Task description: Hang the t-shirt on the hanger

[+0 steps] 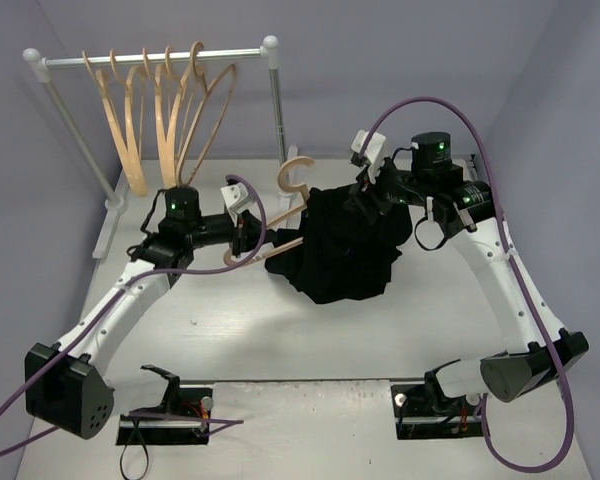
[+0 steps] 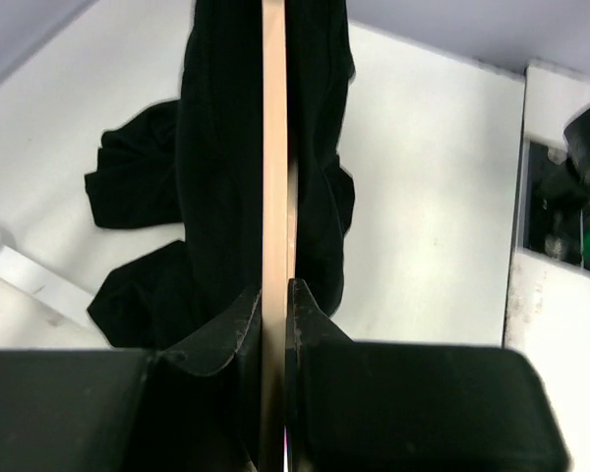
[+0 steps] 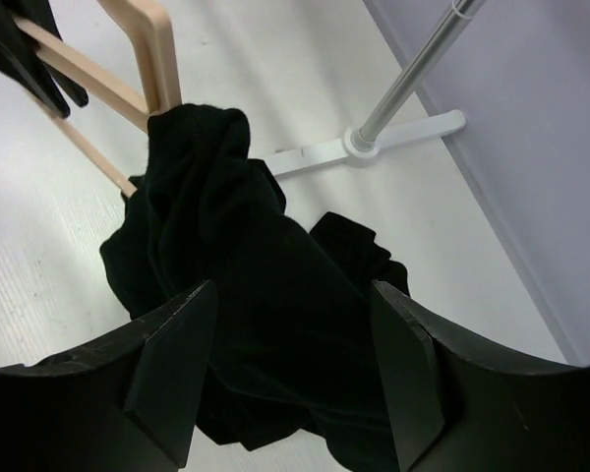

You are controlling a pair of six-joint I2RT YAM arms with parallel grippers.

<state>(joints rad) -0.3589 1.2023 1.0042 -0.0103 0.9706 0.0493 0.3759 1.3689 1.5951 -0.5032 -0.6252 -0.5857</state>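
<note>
The black t-shirt (image 1: 340, 245) hangs bunched over one arm of a pale wooden hanger (image 1: 298, 180) held above the table. My left gripper (image 1: 242, 232) is shut on the hanger's other arm. In the left wrist view the tan bar (image 2: 273, 147) runs straight out from my left gripper (image 2: 275, 295), with the shirt (image 2: 216, 147) draped over its far part. My right gripper (image 1: 375, 195) is at the shirt's upper right. In the right wrist view my right gripper (image 3: 295, 364) has its jaws wide apart, with the shirt (image 3: 256, 275) between and below them. The hanger (image 3: 152, 39) shows beyond the shirt.
A white clothes rack (image 1: 150, 60) at the back left carries several identical wooden hangers (image 1: 160, 110). Its post (image 1: 277, 100) stands just behind the held hanger's hook, and its foot (image 3: 374, 143) lies near the shirt. Grey walls close in at the back and on both sides.
</note>
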